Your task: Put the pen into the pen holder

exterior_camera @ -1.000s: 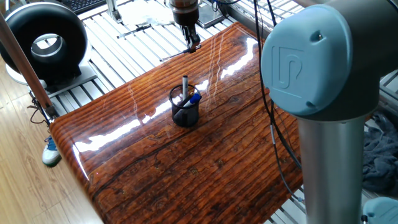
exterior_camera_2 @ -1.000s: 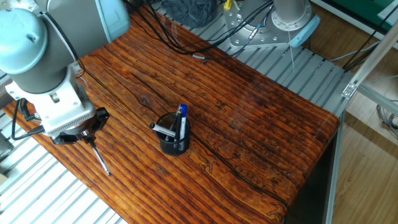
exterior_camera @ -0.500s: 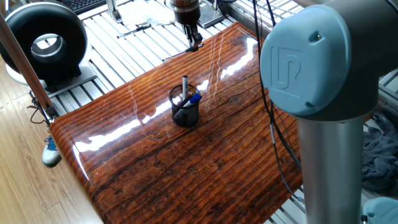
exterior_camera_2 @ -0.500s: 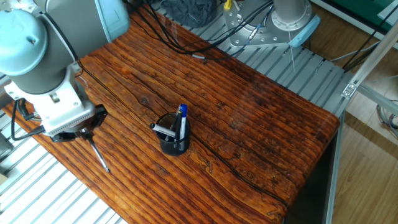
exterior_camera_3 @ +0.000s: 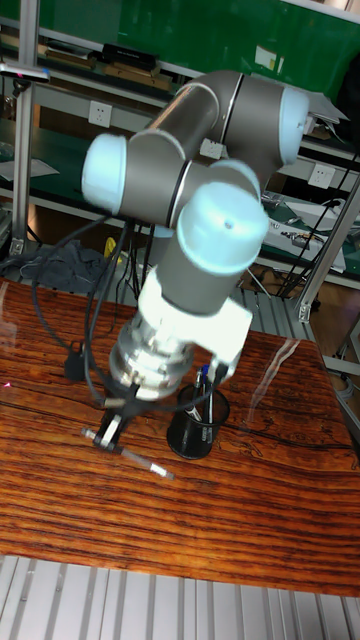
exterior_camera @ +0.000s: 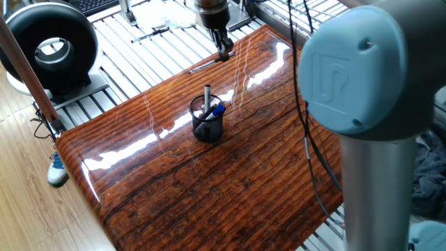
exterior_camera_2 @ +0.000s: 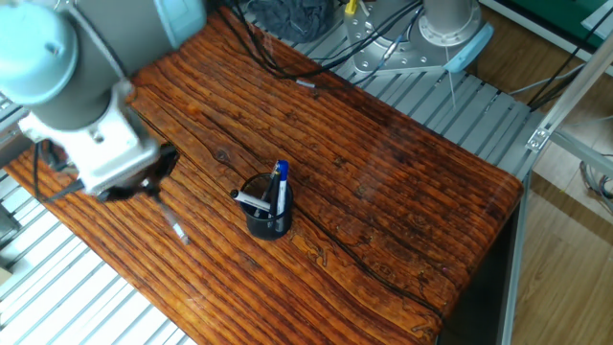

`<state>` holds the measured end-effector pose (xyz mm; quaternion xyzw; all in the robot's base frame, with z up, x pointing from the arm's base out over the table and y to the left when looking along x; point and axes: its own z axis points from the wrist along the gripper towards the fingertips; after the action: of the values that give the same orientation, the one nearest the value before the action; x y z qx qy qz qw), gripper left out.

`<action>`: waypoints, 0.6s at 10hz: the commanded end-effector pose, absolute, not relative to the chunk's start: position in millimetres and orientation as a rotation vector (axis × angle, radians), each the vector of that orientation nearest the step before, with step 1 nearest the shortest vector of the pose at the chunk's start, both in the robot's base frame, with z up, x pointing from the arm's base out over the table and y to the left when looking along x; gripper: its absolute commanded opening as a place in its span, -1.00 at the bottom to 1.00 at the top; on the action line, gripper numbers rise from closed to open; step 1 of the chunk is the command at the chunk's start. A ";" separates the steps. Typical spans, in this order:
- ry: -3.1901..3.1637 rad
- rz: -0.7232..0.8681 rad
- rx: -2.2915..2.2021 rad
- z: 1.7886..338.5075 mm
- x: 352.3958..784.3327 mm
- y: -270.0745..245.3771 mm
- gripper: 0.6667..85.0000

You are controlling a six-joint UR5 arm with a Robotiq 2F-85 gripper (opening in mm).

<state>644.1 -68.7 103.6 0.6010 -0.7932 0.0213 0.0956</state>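
The UR5 arm carries the pen [exterior_camera_2: 173,221] above the wooden counter [exterior_camera_2: 402,201], with the gripper [exterior_camera_2: 146,187] shut on the pen's upper part so that the slim shaft hangs out of the fingers at a slant, its free end low over the counter surface; in the tall fixed view the pen [exterior_camera_3: 128,453] runs nearly level below the gripper [exterior_camera_3: 112,420], and whether its tip touches the wood cannot be told. In one fixed view the gripper [exterior_camera: 224,50] sits near the counter's far edge, well apart from the pen holder [exterior_camera: 208,120]. The step in hand appears to be the transfer toward the pen holder [exterior_camera_2: 267,213]. To do it well, the arm should raise the pen clear of the rim, bring its lower end over the open mouth, tip the shaft closer to upright, and lower it into a free gap before the fingers part, since a slanted entry could catch the wire mesh or tip the light cup. The black mesh pen holder [exterior_camera_3: 198,416] stands upright near the counter's middle and already contains a thick grey pen [exterior_camera_2: 251,200] leaning outward and a blue-capped pen [exterior_camera_2: 281,181] beside it.
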 end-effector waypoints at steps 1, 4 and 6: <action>-2.357 0.030 1.777 128.7 608.3 -62.4 -0.98; -2.288 0.025 1.789 139.6 587.8 -69.5 -0.98; -2.274 0.015 1.792 140.6 581.1 -64.7 -0.98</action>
<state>596.3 -69.3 133.8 0.6109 -0.7831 0.0138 0.1156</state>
